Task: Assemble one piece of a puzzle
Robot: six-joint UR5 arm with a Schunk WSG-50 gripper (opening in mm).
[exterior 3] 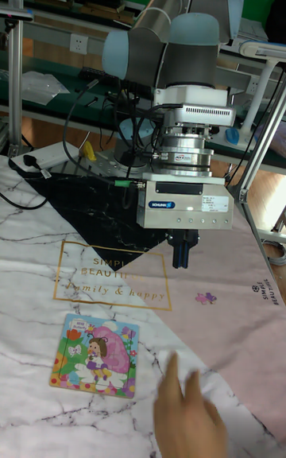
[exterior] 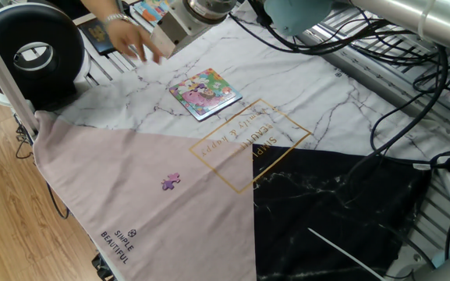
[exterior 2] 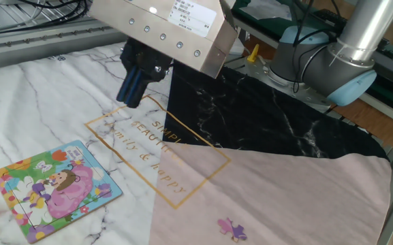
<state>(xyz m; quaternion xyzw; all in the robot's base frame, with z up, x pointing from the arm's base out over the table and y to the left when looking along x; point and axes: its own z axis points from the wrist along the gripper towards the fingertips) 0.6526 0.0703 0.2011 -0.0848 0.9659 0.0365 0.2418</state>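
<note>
So far nothing is assembled: the piece (exterior 2: 231, 229) lies on the pink cloth, well apart from the puzzle (exterior 2: 54, 190). My fingers (exterior 3: 182, 250) hang narrow, nearly together and empty; pick-up and placement both remain.

Even, bright indoor light falls on my table (exterior: 349, 94) from above, leaving only soft, faint shadows. The person's hand (exterior: 135, 43) at the far left smears with motion blur; in the tall fixed view it is soft too. My metal arm tube (exterior: 412, 19) shows pale glare. Elsewhere the detail stays sharp.
</note>
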